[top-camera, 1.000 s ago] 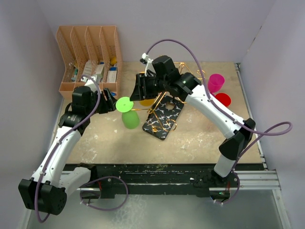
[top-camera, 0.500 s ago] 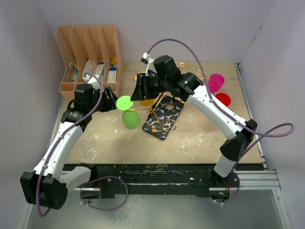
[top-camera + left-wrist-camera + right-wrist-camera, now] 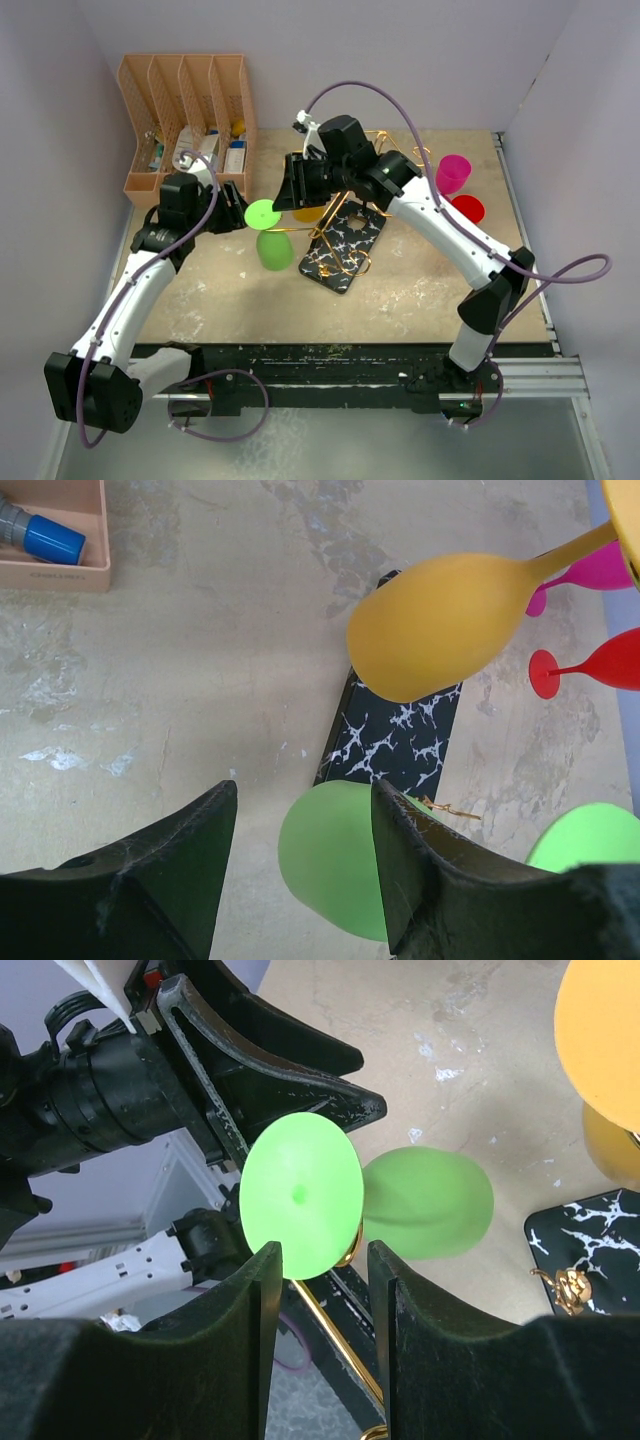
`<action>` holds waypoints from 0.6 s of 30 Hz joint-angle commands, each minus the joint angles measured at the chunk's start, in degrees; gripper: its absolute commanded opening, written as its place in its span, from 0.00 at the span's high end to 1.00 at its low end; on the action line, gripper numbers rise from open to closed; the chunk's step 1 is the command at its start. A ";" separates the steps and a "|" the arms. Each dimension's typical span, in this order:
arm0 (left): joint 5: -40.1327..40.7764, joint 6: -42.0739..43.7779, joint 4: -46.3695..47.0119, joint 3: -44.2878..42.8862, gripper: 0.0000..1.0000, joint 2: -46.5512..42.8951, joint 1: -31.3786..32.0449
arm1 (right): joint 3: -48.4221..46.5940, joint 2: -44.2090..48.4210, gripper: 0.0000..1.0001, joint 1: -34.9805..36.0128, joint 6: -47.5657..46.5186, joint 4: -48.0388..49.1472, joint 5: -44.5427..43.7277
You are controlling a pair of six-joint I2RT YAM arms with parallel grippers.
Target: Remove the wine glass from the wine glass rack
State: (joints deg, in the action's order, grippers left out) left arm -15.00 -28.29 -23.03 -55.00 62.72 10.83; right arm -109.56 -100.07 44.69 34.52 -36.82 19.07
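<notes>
The wine glass rack (image 3: 345, 245) stands mid-table on its black marbled base, gold arms (image 3: 385, 140) branching above. A green wine glass (image 3: 263, 215) hangs upside down from a gold arm, foot up and bowl (image 3: 274, 250) below. A yellow glass (image 3: 308, 213) hangs beside it. My right gripper (image 3: 285, 195) is open, its fingers (image 3: 235, 1340) straddling the gold arm (image 3: 340, 1325) just behind the green foot (image 3: 300, 1195). My left gripper (image 3: 235, 215) is open at the glass's left. The green bowl (image 3: 330, 860) shows between its fingers (image 3: 430, 870), with a gap to the left one.
A peach file organiser (image 3: 190, 120) with bottles stands at the back left, close behind my left arm. A pink glass (image 3: 453, 173) and a red glass (image 3: 467, 208) are on the table to the right of the rack.
My left gripper has edged right, closer to the green glass. My right gripper's fingers have narrowed a little around the gold arm.
</notes>
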 commanded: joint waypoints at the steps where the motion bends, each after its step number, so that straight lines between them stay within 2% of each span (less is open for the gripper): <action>1: -1.08 0.72 2.76 -2.68 0.41 0.19 0.59 | -2.85 -0.65 0.57 0.14 -0.35 0.00 -0.57; 14: -1.16 0.80 3.15 -2.60 0.41 0.99 1.01 | -2.27 -1.60 0.59 0.17 -1.50 1.91 2.11; 18: -1.21 0.72 3.32 -2.64 0.41 1.21 1.21 | -1.02 -0.89 0.65 0.19 -1.57 4.16 3.64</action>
State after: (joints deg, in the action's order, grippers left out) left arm -15.22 -28.27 -22.90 -55.18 63.81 11.60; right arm -110.00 -102.41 44.69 33.85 -36.38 20.25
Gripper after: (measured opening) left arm 0.595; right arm 0.372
